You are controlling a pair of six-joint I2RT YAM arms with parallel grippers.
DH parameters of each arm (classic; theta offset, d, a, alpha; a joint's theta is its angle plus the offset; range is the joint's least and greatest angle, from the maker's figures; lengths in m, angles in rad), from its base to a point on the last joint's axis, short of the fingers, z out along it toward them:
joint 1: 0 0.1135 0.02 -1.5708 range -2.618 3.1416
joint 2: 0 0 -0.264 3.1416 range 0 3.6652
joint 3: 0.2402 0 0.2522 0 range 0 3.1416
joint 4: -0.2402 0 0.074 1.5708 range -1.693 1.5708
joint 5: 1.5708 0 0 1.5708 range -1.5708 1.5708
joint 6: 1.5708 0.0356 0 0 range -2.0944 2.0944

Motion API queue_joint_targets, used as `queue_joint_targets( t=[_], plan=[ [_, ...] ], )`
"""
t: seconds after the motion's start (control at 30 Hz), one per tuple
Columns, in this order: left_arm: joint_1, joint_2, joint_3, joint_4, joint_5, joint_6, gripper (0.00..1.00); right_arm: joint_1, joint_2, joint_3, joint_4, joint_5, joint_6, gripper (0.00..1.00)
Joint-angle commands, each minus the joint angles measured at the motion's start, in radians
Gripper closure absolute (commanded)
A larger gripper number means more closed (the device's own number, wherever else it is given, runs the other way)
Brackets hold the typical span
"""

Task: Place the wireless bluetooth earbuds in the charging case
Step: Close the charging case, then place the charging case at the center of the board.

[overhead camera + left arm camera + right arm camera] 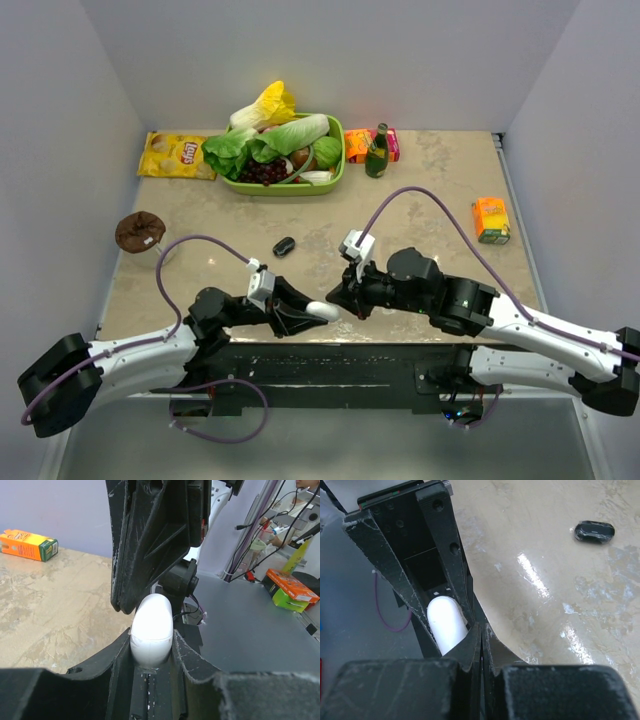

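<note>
Left end effector [151,652]: partly open, clamped on either side of the white oval charging case [151,632], over the near edge of the surface [430,190]
Right end effector [481,632]: jaws fully closed, holding nothing, tips right at the case's free end; contact cannot be told
Earbuds: too small to make out
Black oval case [284,246]: lying on the surface, well apart, beyond both arms
Far side: green basket [285,190] of vegetables, chips bag [176,155], green bottle [377,152]
Right side: orange carton [490,220]
</note>
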Motion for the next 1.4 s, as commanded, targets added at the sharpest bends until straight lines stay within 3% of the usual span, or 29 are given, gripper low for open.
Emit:
queue_joint_targets(
  t=[0.0, 0.03, 0.13, 0.37, 0.5, 0.67, 0.8, 1.27, 1.37],
  plan=[
    [0.002, 0.000, 0.036, 0.050, -0.022, 0.019, 1.00, 0.000, -0.057, -0.017, 0.029, 0.146, 0.037, 1.00],
    [0.002, -0.005, 0.035, 0.042, -0.036, 0.020, 1.00, 0.000, -0.101, -0.034, 0.030, 0.232, 0.064, 0.87],
    [0.001, -0.019, 0.035, -0.031, -0.135, 0.038, 1.00, 0.000, -0.203, -0.110, 0.079, 0.447, 0.130, 0.73],
    [0.004, 0.003, 0.067, -0.189, -0.443, 0.028, 1.00, 0.000, -0.248, -0.178, 0.119, 0.474, 0.133, 0.70],
    [0.022, 0.161, 0.148, -0.269, -0.592, -0.006, 1.00, 0.000, -0.264, -0.216, 0.157, 0.469, 0.140, 0.69],
    [0.137, 0.465, 0.303, -0.260, -0.490, -0.075, 1.00, 0.000, -0.264, -0.253, 0.174, 0.497, 0.158, 0.63],
    [0.157, 0.663, 0.369, -0.190, -0.436, -0.090, 1.00, 0.000, -0.238, -0.236, 0.141, 0.520, 0.172, 0.60],
    [0.205, 0.917, 0.521, -0.189, -0.402, -0.074, 1.00, 0.000, -0.224, -0.238, 0.148, 0.517, 0.161, 0.57],
    [0.214, 0.951, 0.532, -0.197, -0.401, -0.070, 0.91, 0.002, -0.216, -0.239, 0.148, 0.518, 0.158, 0.57]
  ],
)
